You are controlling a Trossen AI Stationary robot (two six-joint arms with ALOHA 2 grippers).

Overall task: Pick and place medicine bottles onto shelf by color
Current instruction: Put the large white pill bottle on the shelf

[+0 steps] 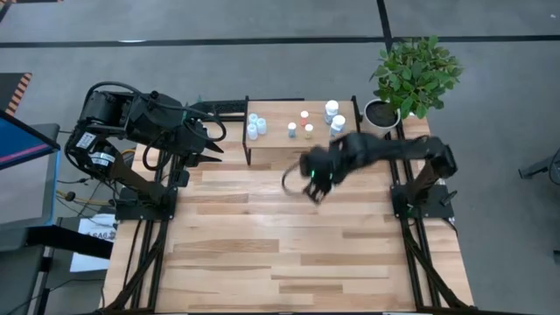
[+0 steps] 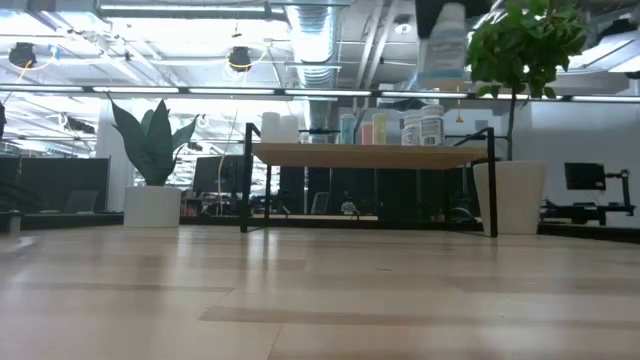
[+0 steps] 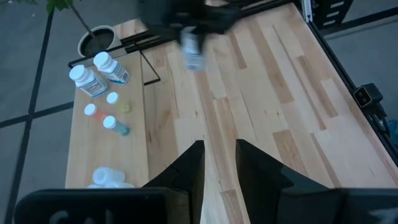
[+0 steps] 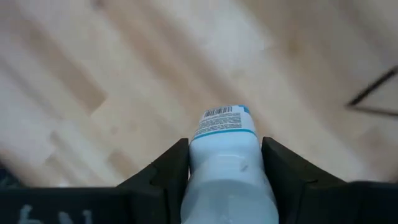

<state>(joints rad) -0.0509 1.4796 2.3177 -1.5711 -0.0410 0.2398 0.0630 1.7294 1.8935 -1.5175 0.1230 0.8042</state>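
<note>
Right wrist view: the right gripper (image 4: 224,180) clamps its jaws on a white medicine bottle (image 4: 227,168), long axis running straight out between the fingers, labelled end leading, above the counter (image 1: 289,245) near the shelf (image 1: 280,140). The left gripper (image 3: 219,163) waits with jaws parted at the counter's left rear.

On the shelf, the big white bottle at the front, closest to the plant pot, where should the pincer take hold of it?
Take the big white bottle by its round body just under the cap, probably coming from the shelf edge that faces the open table. It stands upright, and its twin crowds it from behind, while the table side looks free.
</note>
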